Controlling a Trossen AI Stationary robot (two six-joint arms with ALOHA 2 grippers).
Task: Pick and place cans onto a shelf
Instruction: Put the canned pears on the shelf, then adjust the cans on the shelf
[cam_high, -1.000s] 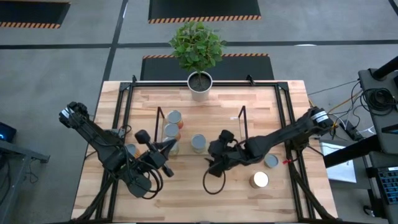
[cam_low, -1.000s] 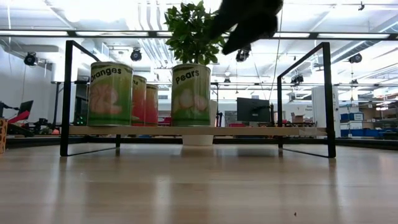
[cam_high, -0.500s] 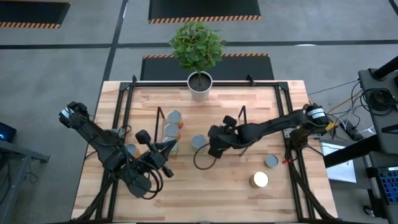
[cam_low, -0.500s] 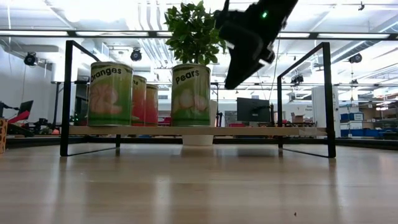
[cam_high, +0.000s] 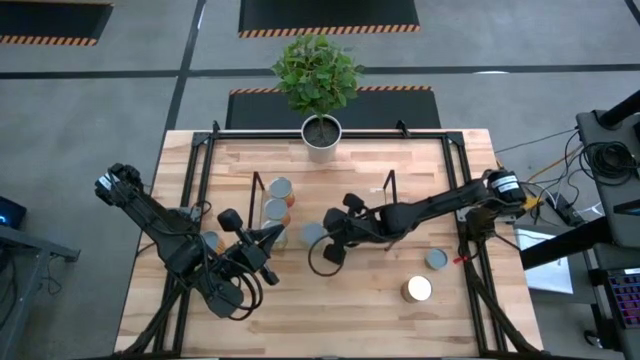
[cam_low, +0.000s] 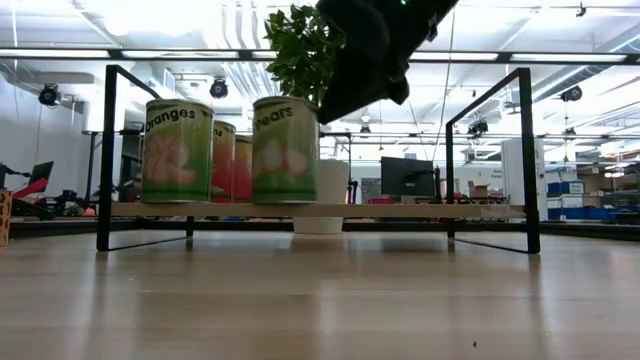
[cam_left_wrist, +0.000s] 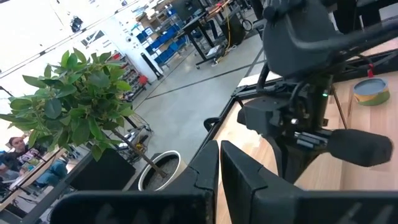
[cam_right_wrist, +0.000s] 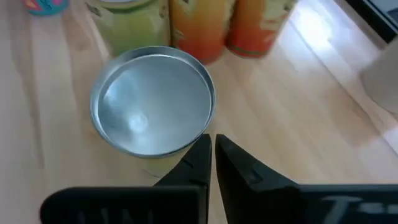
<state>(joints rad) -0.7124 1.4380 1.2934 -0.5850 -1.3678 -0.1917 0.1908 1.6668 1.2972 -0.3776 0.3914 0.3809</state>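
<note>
The shelf (cam_low: 420, 210) carries several cans on its light wood board. An "Oranges" can (cam_low: 178, 150) stands at its left, with orange cans behind it. A green "Pears" can (cam_low: 285, 150) with a silver top (cam_right_wrist: 152, 99) stands upright on the board (cam_high: 313, 232). My right gripper (cam_right_wrist: 212, 142) is shut against this can's right side, above the shelf (cam_high: 328, 242). My left gripper (cam_high: 278, 234) waits shut beside the shelf's near left end. Two more cans (cam_high: 436, 259) (cam_high: 418, 289) stand on the table at the near right. My right gripper presses its shut fingertips (cam_right_wrist: 198, 155) against the Pears can just below its top rim (cam_right_wrist: 204, 132), on the can's right side. The fingers slant down from the table's right. The can stands upright with its base on the shelf board.
A white plant pot (cam_high: 322, 139) with a leafy plant stands at the table's far edge behind the shelf. Another can (cam_high: 210, 241) sits under my left arm. Black wire end frames (cam_low: 108, 150) (cam_low: 524, 150) bound the shelf. A dark cable loop (cam_high: 320, 262) hangs below my right gripper.
My right gripper has moved from the table's middle toward the far and left edges, up to the shelf. It has pushed the Pears can leftward along the board, closer to the Oranges can; the can has stayed upright.
</note>
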